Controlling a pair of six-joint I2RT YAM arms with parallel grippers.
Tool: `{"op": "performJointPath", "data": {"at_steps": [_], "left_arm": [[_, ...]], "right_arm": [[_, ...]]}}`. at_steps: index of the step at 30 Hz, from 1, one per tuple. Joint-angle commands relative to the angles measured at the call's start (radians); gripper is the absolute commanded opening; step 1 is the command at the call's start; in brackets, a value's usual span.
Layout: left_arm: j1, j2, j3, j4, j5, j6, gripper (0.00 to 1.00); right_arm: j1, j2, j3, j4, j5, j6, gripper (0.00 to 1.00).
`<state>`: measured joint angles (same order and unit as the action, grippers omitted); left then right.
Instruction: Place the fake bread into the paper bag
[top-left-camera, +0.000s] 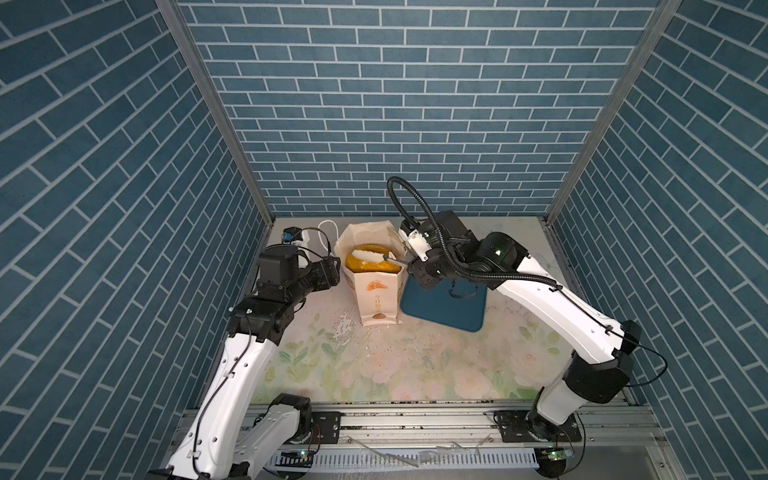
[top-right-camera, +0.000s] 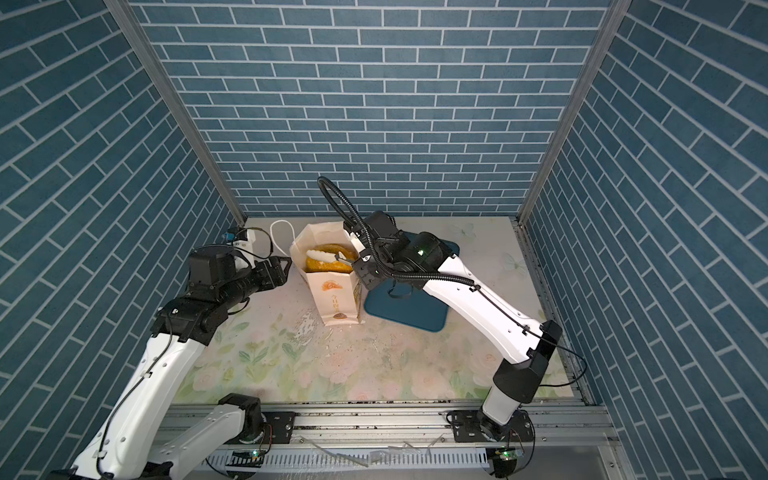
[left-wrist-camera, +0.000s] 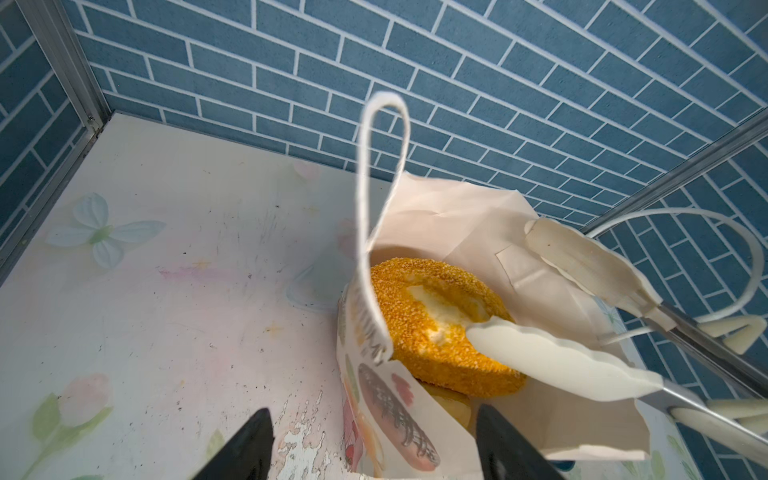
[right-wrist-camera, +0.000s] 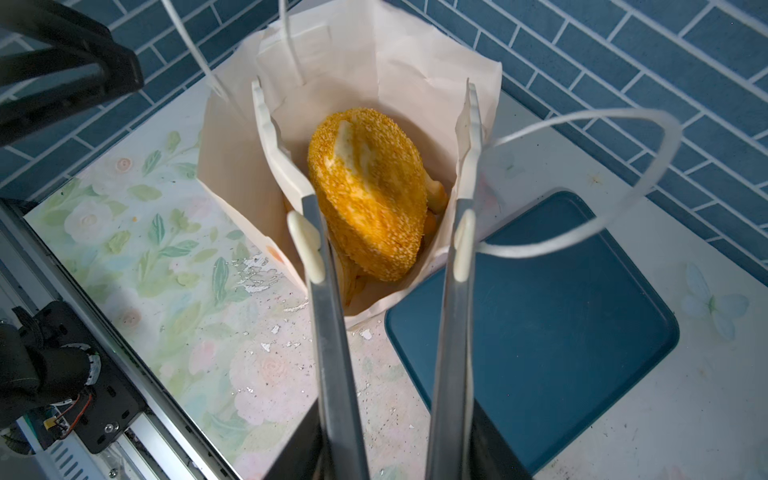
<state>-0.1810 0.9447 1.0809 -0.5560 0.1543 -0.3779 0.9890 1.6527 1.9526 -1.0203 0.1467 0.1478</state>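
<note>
Since the tray (right-wrist-camera: 540, 332) lies bare beside the bag (top-left-camera: 376, 297) and no bread shows on the table (top-left-camera: 415, 365), I judge that I am at the release of the last piece. My right gripper (right-wrist-camera: 395, 457) clamps the tongs (right-wrist-camera: 332, 332), and their white tips stand spread inside the bag's mouth, one to each side of the loaf (right-wrist-camera: 370, 195). That loaf sits slanted near the top of the bag, resting on paler pieces (right-wrist-camera: 353, 278) packed under it. In the left wrist view one tip lies across its edge, though I cannot tell whether it touches. In both top views the crust shows just below the rim, so the loaf is in, only not deep. My left gripper (left-wrist-camera: 372, 411) stands wide open with nothing in it, just beside the bag on the side away from the tray, near one handle (left-wrist-camera: 360, 208)

Next, I judge, the tongs must come straight up and out without snagging the other handle (right-wrist-camera: 669, 137), which loops out just beside one tip, and without dragging the loaf or tipping the bag. My left side could steady the wall while I lift
</note>
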Motion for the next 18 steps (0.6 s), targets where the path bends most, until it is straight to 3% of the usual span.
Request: {"op": "performJointPath", "data": {"at_steps": [1, 10, 18], "left_arm": [[0.005, -0.017, -0.007, -0.007, -0.008, 0.006, 0.78], [0.005, -0.033, 0.03, -0.051, -0.055, 0.045, 0.78], [0.006, -0.094, 0.058, -0.1, -0.147, 0.095, 0.78]], "right_arm": [[0.01, -0.038, 0.037, 0.013, 0.028, -0.027, 0.48], [0.013, -0.079, 0.098, 0.048, 0.072, -0.062, 0.45], [0.005, -0.097, 0.173, 0.003, 0.273, -0.102, 0.43]]}}
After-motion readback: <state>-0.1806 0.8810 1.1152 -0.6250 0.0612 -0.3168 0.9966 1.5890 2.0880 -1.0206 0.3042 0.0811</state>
